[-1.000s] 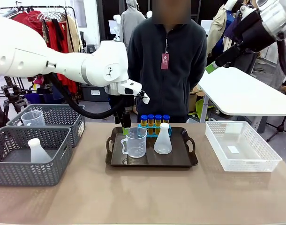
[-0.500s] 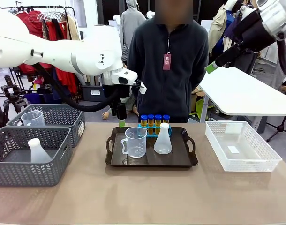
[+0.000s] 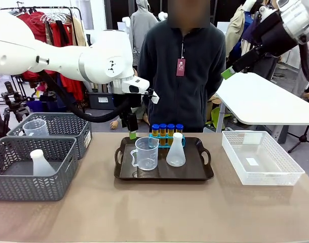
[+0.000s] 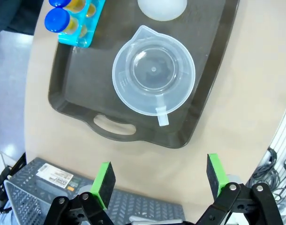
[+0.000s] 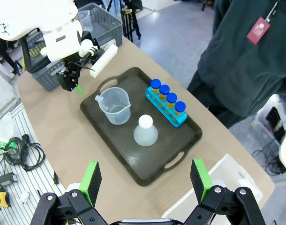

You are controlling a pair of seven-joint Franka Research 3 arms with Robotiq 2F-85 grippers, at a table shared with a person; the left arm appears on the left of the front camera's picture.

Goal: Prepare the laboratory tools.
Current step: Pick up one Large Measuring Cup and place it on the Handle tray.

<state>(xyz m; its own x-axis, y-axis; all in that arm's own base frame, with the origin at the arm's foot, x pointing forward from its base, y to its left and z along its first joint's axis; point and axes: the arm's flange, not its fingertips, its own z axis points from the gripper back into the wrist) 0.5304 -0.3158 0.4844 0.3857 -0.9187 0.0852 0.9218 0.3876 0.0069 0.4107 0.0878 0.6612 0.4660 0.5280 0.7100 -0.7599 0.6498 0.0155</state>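
arms white, blk cable; left pincer (image 3: 132, 132) blk w/ green pads; person: dark fleece

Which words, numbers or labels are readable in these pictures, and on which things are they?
No text can be read for certain.
Red tag on the person's jacket: small white mark, too small to read.
White label on the grey basket: printed lines, blurred.
White sticker in the white bin: nothing readable.
Beaker: raised scale marks, no legible numbers.
Tubes: no visible labels.
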